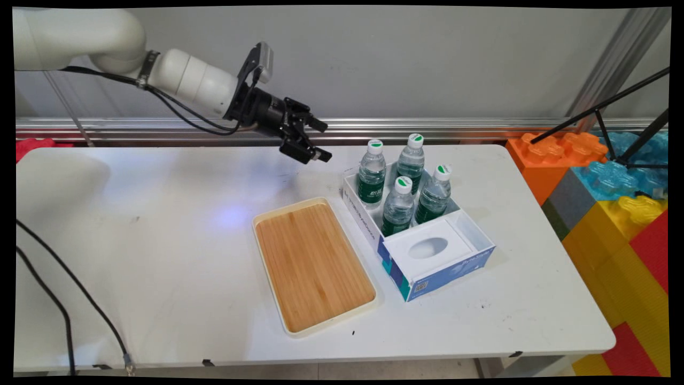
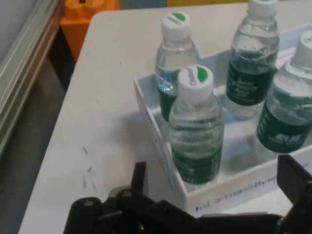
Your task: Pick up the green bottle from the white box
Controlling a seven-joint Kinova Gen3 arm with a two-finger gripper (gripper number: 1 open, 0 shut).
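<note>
A: Item one, the tool (image 1: 320, 140)?
B: Black, two fingers, spread wide with nothing between them. It hangs above the bench (image 1: 160, 256) near the far edge, tilted down toward the box (image 1: 363, 224), touching nothing.

A: Item two, the box?
B: White walls, blue print on the near end. It sits on the bench just right of the tray (image 1: 312, 264). The far compartment holds four bottles. The near one holds a white insert with an oval opening (image 1: 427, 247).

A: The bottles?
B: Clear, green labels, white caps, all upright and standing close together. The nearest bottle (image 1: 372, 174) stands in the corner closest to the tool and sits centre in the hand view. The other three are behind and beside it.

A: Handling notes?
B: My judgement is that the box wall hides little of the bodies, leaving the labels, shoulders and caps exposed. The gaps between neighbours look tight.

A: The tray?
B: Wood-toned floor, cream rim, nothing in it.
</note>
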